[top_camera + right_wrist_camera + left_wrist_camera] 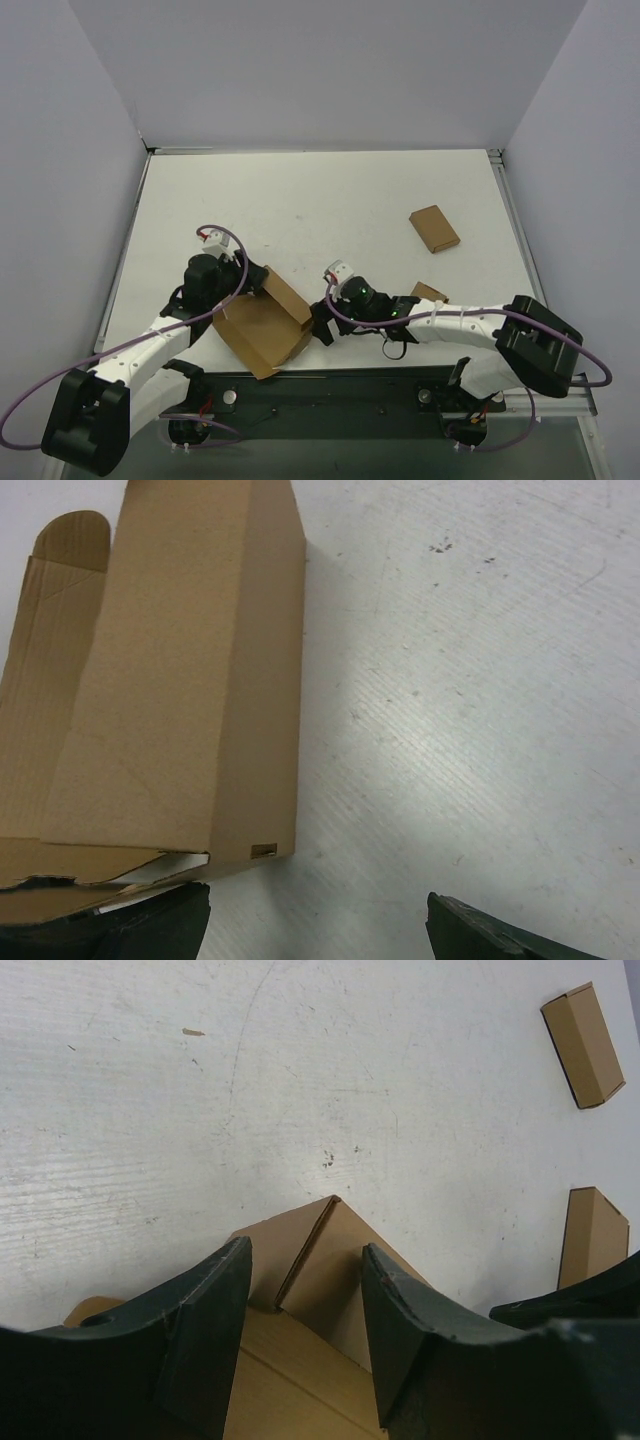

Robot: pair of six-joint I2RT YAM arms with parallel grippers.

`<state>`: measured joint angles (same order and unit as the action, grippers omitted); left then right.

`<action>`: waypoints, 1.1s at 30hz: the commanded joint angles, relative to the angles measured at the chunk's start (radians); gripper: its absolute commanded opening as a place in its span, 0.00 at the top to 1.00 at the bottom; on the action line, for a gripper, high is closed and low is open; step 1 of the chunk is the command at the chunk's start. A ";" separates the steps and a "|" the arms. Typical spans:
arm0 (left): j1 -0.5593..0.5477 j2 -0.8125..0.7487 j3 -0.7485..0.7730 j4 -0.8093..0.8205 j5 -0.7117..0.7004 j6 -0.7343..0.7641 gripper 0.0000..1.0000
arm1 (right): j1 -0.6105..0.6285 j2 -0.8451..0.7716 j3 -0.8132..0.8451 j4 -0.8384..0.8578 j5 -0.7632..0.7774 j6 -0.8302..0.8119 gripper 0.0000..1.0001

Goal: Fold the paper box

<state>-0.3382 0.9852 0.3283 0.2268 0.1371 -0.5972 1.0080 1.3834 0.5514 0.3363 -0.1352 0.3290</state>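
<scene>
Paper box (262, 325): found at the table's (330, 200) near edge, partly raised into walls.
Handling: judged light, thin and easily creased; best taken by a stiff folded wall edge, not the ragged flap.
Left gripper (305, 1260): set half-wide astride a raised corner; whether it is pressed cannot be told.
Right gripper (318, 912): spread wide beside the box, nothing held.
Hidden: the box's near flaps are cut off behind the fingers.

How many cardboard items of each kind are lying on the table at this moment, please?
Large part-folded paper box: 1
Small brown boxes: 2
Total: 3
</scene>
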 commanded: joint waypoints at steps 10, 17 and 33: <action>-0.013 -0.158 0.109 -0.136 -0.108 0.085 0.22 | 0.029 -0.268 -0.126 -0.128 0.120 0.171 0.13; -0.108 -0.212 0.137 -0.282 -0.249 0.100 0.22 | 0.188 -0.395 -0.068 -0.318 0.253 0.321 0.16; -0.136 -0.238 0.175 -0.351 -0.264 0.103 0.22 | 0.333 -0.011 0.378 -0.724 0.490 0.616 0.30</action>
<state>-0.4561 0.7700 0.4458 -0.1055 -0.0914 -0.5129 1.3361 1.3193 0.8581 -0.2321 0.2775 0.9070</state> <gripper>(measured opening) 0.778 0.719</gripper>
